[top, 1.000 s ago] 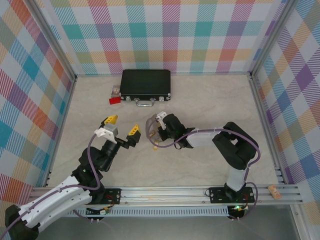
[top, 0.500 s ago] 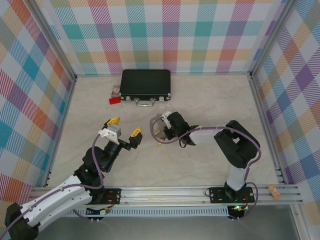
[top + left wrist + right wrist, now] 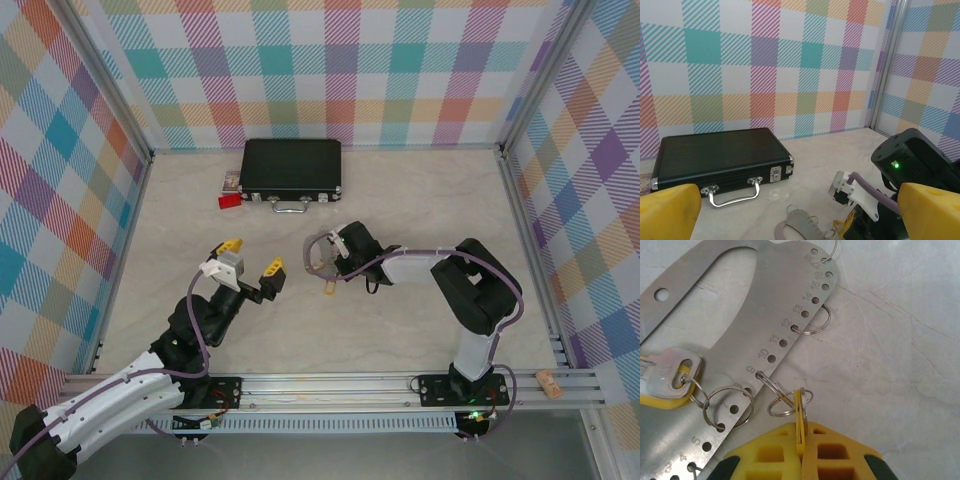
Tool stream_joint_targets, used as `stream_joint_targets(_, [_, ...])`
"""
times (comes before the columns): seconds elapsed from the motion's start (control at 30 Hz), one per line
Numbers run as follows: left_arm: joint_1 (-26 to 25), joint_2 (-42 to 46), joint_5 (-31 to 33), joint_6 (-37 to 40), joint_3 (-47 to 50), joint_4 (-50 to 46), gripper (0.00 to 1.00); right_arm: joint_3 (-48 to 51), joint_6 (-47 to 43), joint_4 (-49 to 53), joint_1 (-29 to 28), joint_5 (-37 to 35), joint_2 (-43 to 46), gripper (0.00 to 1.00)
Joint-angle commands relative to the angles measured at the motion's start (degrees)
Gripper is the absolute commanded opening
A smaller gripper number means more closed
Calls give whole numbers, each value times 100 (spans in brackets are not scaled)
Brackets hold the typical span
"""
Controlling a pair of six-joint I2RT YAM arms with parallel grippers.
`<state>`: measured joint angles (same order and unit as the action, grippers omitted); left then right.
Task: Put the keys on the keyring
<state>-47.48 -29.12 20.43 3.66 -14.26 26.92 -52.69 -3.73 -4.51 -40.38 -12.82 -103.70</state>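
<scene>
Fingers (image 3: 770, 452) of our right gripper (image 3: 801, 432), clamped on a ringed key (image 3: 799, 407), have dragged the keyring (image 3: 765, 300) rightward; left gripper (image 3: 251, 256) waits wide.

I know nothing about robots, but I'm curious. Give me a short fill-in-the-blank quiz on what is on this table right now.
1. The left gripper hangs with its jaws ___.
2. The right gripper is shut on a thin ___ key, held against a small wire ring.
3. The holes along the flat grey metal keyring are marked with ___.
4. The small block beside the closed black case is ___.
Missing words: open; yellow; numbers; red.
</scene>
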Motion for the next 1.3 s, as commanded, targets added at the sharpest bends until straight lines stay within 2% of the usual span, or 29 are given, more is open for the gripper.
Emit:
stream_joint_targets(0.0, [-26, 91, -107, -118, 97, 130, 100, -118, -84, 359, 78, 34, -89, 1])
stream_joint_targets(0.5, [-26, 144, -110, -145, 92, 43, 100, -360, -12, 885, 132, -130, -241, 9])
stream_joint_targets(0.63, [-26, 135, -114, -147, 99, 62, 100, -434, 169, 1091, 133, -349, -229, 22])
stream_joint_targets(1.0, [-30, 154, -134, -157, 99, 43, 100, -255, 876, 1312, 273, -976, 111, 31])
stream_joint_targets(1.27, [-26, 205, -127, -187, 98, -40, 100, -262, 1251, 1568, 492, -1074, 207, 39])
